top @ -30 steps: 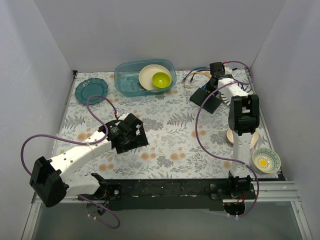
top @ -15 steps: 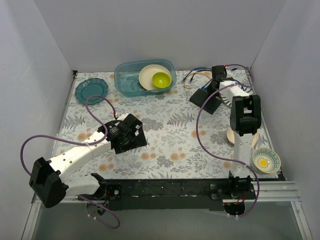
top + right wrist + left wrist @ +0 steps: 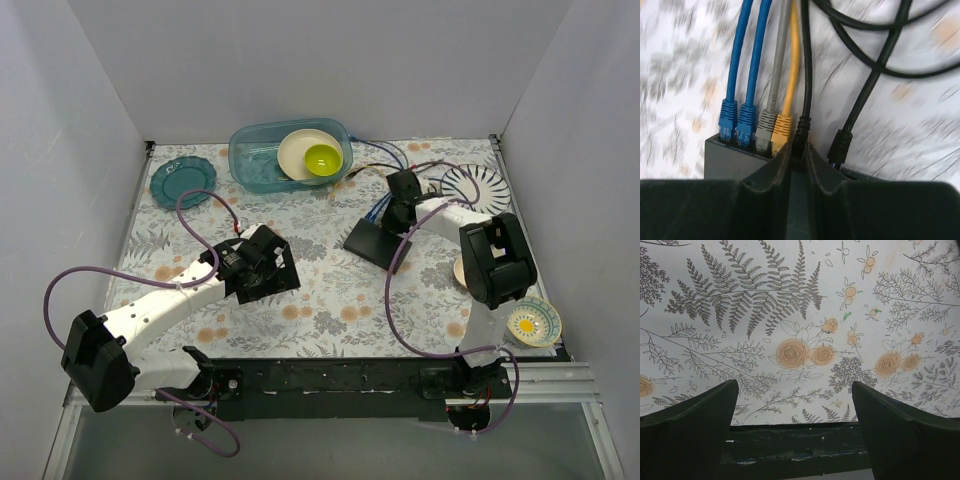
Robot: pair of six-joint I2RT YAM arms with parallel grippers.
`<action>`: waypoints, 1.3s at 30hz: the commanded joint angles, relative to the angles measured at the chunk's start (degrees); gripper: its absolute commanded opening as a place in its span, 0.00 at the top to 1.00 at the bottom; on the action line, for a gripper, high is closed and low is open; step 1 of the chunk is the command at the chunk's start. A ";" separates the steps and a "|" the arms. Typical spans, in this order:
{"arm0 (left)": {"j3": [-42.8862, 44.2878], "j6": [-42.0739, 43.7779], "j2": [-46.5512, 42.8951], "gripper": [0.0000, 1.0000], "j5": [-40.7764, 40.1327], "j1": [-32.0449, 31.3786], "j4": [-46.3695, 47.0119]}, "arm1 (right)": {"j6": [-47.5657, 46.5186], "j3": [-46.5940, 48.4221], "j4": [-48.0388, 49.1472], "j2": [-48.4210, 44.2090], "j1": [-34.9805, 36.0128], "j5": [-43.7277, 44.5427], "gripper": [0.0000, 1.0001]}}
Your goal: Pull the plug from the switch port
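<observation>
Across the floral bench (image 3: 330,300) the biggest thing that matters to me is the switch (image 3: 374,243), lying flat right of centre with its long axis on a diagonal in the top view and its socket edge turned toward the far right. The teal tub (image 3: 262,165) sits well apart at the far side and plays no part. Of my two arms the right is plainly the nearer one: the right tool (image 3: 799,149) is at the socket edge, looking along the box toward the leads, while the left tool (image 3: 794,390) hangs over bare cloth well to the left, its fingers spread wide with nothing between them. From the right wrist I see a row of plugs, two blue (image 3: 737,119), one grey (image 3: 765,127), one yellow (image 3: 782,127), then the black plug (image 3: 801,129) and a second black one (image 3: 840,146) further right. The right fingers look pinched on the first black plug, though the view is smeared. Its cable (image 3: 806,65) runs straight away from the port, so I judge the pull should go along that line, away from the socket edge, not sideways.
</observation>
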 commanded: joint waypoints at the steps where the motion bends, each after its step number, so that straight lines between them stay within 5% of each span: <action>1: -1.23 -0.31 -0.22 0.02 1.25 -0.02 2.05 | 4.52 -5.96 -8.50 -4.01 9.18 -7.10 0.76; 9: -3.77 -2.25 -0.30 0.02 2.13 -0.02 1.79 | 8.84 -9.31 -10.69 -12.46 18.96 -8.51 0.73; 16: -5.09 -2.87 -1.27 0.02 4.14 -0.02 3.63 | 1.03 -4.47 -17.73 -24.15 19.67 2.29 0.71; 24: -11.24 -3.30 4.61 0.06 13.53 -0.72 11.71 | -4.17 -19.22 -14.93 -30.74 19.32 5.02 0.88; 39: -13.70 -5.42 3.66 0.14 14.26 -0.90 13.74 | -0.83 -16.08 -4.11 -15.66 11.50 3.10 0.99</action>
